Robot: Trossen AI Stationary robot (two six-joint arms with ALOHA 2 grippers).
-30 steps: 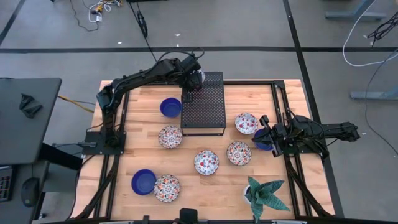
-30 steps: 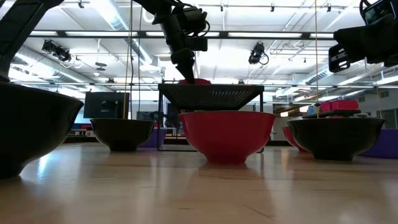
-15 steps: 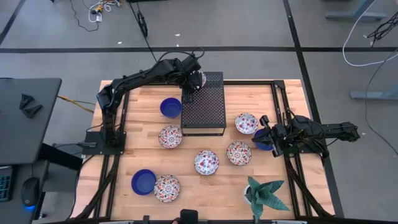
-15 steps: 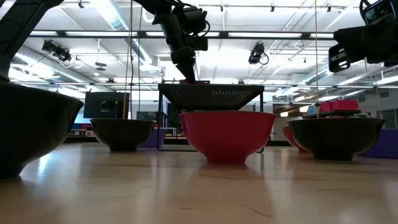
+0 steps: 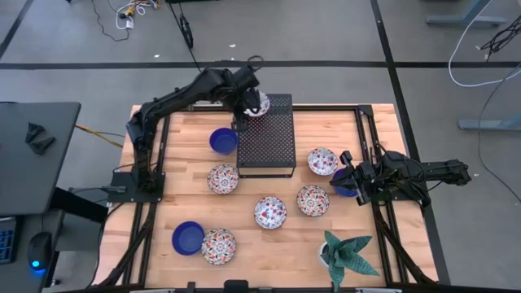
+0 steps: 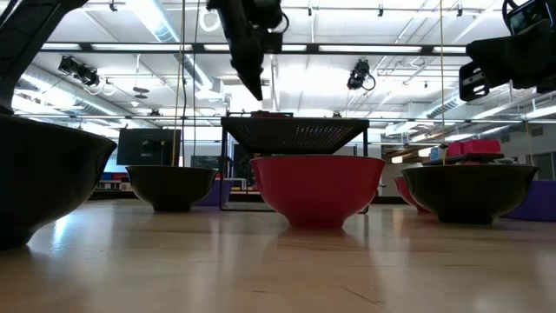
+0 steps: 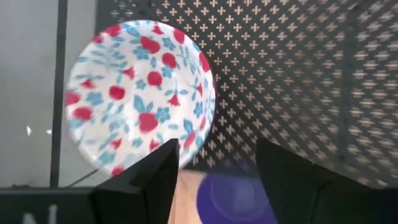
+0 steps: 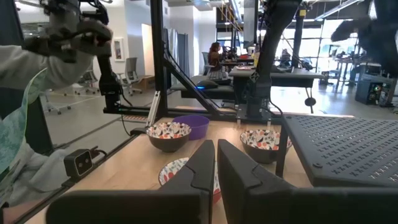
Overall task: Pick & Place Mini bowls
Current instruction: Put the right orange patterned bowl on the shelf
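Note:
A white floral mini bowl (image 7: 140, 102) sits on its base at the far left corner of a black perforated stand (image 5: 266, 138). My left gripper (image 7: 217, 180) hangs open just above it, at its left side (image 5: 244, 104), and touches nothing. Left of the stand a blue bowl (image 5: 223, 140) rests on the table. Several more floral bowls (image 5: 269, 212) and another blue one (image 5: 188, 238) stand on the wood. At the table's right edge my right gripper (image 5: 348, 175) waits shut over a blue bowl (image 5: 342, 187); between its fingers (image 8: 214, 168) there is nothing.
A potted green plant (image 5: 346, 256) stands at the near right corner. In the low view a red bowl (image 6: 317, 187) and dark bowls crowd the foreground before the stand (image 6: 294, 130). Bare wood lies between the bowls in the table's middle and near part.
My left gripper has opened and let go of the floral bowl, which stays on the stand's far left corner. The gripper has then risen clear of it and drifted a little toward the table's left.

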